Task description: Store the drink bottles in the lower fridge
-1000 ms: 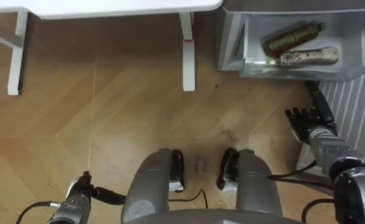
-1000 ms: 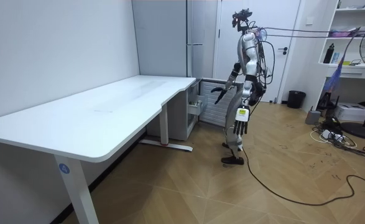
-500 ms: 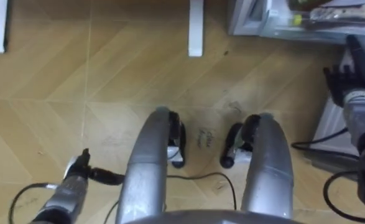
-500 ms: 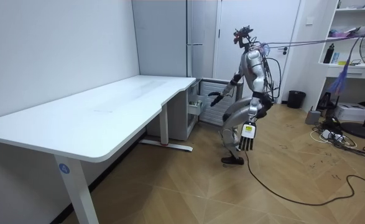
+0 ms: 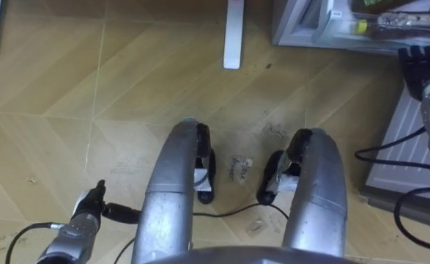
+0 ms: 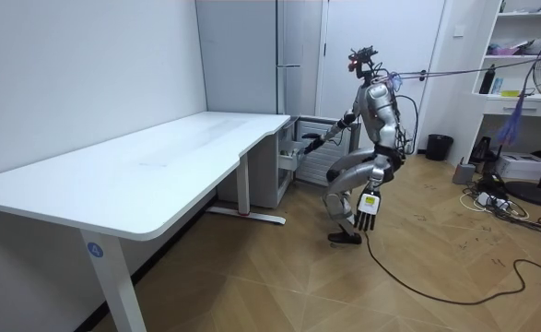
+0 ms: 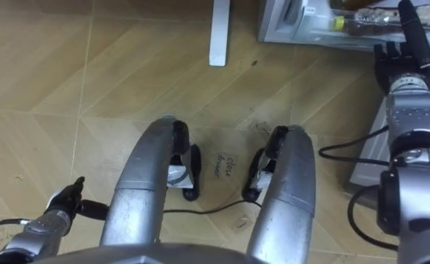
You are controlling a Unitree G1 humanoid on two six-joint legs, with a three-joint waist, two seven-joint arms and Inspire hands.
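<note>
Bottles [image 5: 389, 20] lie sideways in open fridge drawer [image 5: 302, 28], just ahead of right hand [image 5: 423, 62]. That hand is flat, holding nothing, maybe touching drawer edge. Left hand [image 6: 367, 210] hangs low, spread, well apart.

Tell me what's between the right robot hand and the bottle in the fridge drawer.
Just the fridge drawer's front wall. In the right eye view the right robot hand is at its rim, and the bottle lies just inside.
</note>
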